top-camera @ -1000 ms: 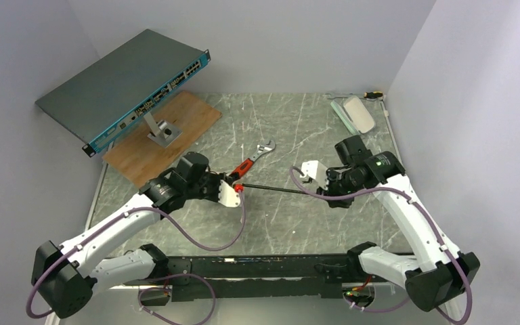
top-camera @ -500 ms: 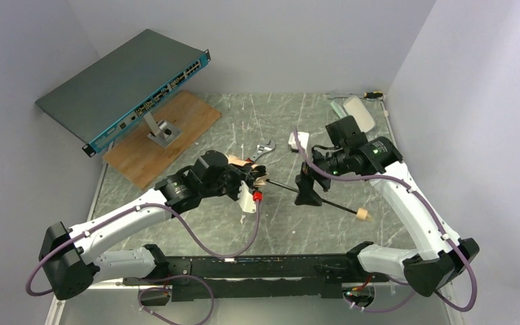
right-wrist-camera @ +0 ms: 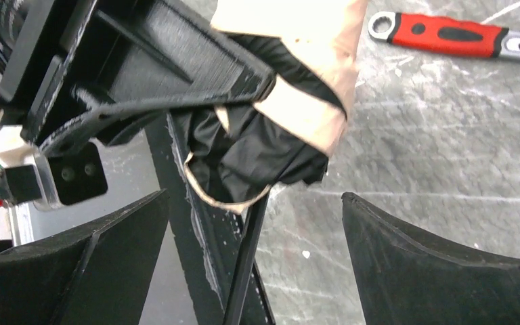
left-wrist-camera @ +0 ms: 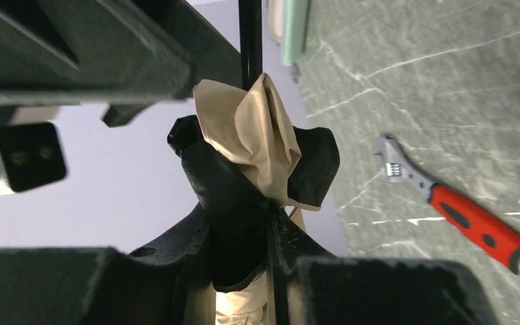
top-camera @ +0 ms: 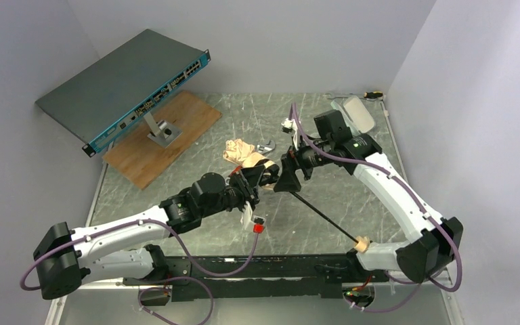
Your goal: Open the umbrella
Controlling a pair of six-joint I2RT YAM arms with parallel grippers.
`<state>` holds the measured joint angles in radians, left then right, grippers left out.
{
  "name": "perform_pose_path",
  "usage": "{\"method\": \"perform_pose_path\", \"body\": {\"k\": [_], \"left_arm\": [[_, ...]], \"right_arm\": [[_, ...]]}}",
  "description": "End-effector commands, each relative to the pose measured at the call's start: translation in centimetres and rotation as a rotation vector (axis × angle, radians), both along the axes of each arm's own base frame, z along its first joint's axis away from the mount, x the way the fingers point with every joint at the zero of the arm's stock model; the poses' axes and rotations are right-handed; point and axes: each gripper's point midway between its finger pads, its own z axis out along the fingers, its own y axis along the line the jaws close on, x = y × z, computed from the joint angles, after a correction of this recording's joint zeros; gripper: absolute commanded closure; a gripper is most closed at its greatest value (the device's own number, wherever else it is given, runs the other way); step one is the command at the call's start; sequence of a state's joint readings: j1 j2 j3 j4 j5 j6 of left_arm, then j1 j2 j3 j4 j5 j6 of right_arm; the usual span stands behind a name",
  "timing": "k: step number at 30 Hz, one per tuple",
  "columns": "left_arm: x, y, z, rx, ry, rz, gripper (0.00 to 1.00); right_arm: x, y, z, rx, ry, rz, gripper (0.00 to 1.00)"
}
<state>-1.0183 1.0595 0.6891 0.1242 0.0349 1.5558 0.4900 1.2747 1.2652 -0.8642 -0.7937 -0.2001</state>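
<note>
The umbrella is folded, a cream and black bundle of fabric [top-camera: 244, 152] held above the table's middle. Its thin black shaft [top-camera: 321, 215] slopes down to the cream knob handle [top-camera: 361, 242] near the front edge. My left gripper [top-camera: 257, 181] is shut on the fabric; in the left wrist view the bundle [left-wrist-camera: 250, 128] is pinched in the left gripper [left-wrist-camera: 244, 271]. My right gripper [top-camera: 289, 177] stands open just right of the bundle. In the right wrist view the shaft [right-wrist-camera: 247, 271] passes untouched through the right gripper [right-wrist-camera: 254, 198], with the fabric [right-wrist-camera: 298, 81] beyond.
A red-handled wrench [left-wrist-camera: 460, 217] lies on the table behind the umbrella. A network switch [top-camera: 125, 81] stands on a wooden board [top-camera: 176, 128] at the back left. A mint-green case [top-camera: 355, 112] and a small screwdriver [top-camera: 374, 93] lie at the back right.
My right gripper has opened and let go of the shaft, then moved up to the bundle. The left arm swung the umbrella round, so the knob now points to the front edge.
</note>
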Motion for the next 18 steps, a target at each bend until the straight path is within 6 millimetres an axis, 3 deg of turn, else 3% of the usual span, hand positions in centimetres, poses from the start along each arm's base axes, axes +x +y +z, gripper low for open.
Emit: {"method": "perform_pose_path", "body": {"k": [1,3,7,9,10,11,13,15,18], "left_arm": [[-1.2,-0.5,8.3,-0.194,-0.271,-0.044,1.0],[-1.1,-0.7,8.4,-0.188,-0.283,-0.038,1.0],[-0.9,-0.8,9.0,-0.208,-0.3,-0.023,1.0],[-1.0,-0.6,9.0,-0.209,-0.287,-0.023,1.0],[-1.0,-0.5,8.8,-0.205,-0.278,-0.023,1.0],[-1.1,-0.4,8.6,-0.198,-0.262,-0.023,0.95],[-0.6,0.3,8.1,-0.192,-0.216,0.021,0.74],[-0.3,1.1,8.0,-0.2,-0.14,0.067,0.49],[-0.1,2.8,8.6,-0.281,0.043,0.123,0.23]], "right_arm": [[1.4,2.4,3.2,0.145,-0.041,0.037,0.03],[1.2,3.0,3.3,0.165,-0.021,0.064,0.07],[0.0,3.0,2.2,0.145,-0.02,0.126,0.3],[-0.2,2.8,2.0,0.14,-0.032,0.133,0.52],[-0.4,2.8,2.1,0.143,-0.039,0.137,0.68],[-0.3,2.6,2.2,0.144,-0.049,0.135,0.79],[0.0,2.2,2.5,0.144,-0.089,0.119,1.0],[0.8,1.6,3.0,0.153,-0.138,0.085,1.0],[2.5,0.5,3.9,0.166,-0.195,0.042,1.0]]}}
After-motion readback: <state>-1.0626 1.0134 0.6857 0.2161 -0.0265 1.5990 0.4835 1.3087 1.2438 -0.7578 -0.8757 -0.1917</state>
